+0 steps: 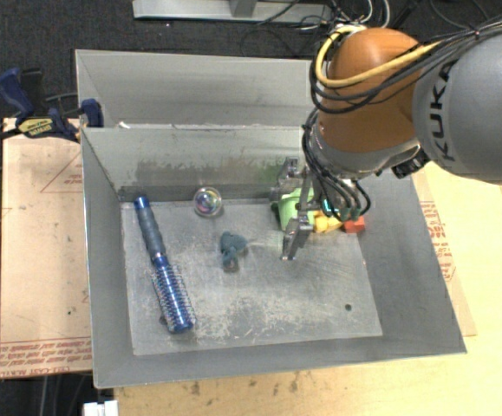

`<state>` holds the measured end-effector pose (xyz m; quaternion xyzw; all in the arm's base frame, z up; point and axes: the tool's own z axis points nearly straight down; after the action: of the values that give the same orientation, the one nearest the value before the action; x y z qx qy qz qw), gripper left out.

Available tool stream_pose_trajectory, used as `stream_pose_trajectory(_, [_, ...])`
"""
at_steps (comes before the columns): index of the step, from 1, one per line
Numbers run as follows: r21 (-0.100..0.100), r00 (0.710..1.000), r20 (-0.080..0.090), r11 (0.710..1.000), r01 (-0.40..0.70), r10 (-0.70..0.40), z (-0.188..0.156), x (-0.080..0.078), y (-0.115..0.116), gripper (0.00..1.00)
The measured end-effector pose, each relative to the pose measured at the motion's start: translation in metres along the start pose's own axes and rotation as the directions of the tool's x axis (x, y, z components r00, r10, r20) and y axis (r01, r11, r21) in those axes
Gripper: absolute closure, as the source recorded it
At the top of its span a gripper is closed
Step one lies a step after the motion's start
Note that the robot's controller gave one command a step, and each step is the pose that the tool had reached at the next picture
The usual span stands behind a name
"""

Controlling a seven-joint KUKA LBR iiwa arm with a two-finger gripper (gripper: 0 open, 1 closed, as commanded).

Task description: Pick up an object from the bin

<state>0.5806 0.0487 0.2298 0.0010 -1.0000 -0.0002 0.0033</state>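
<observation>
My gripper (pixel 292 239) hangs low over the back right part of the bin floor, under the orange cover. Right behind it lies a green thing (pixel 283 208), partly hidden by the gripper. A small yellow and orange thing (pixel 339 224) lies just to its right. A small blue-grey lump (pixel 231 248) rests on the floor a short way to the left of the gripper, apart from it. I see nothing held in the gripper.
A shiny clear ball (pixel 207 201) sits against the back wall. A blue round hairbrush (pixel 162 267) lies lengthwise along the left side. The arm and its cables cover the bin's back right corner.
</observation>
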Motion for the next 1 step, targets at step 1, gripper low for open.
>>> stream_pose_trajectory(1, [-0.001,1.0,0.0,1.0,-0.009,0.009,0.1372,-0.0279,0.0453,0.0])
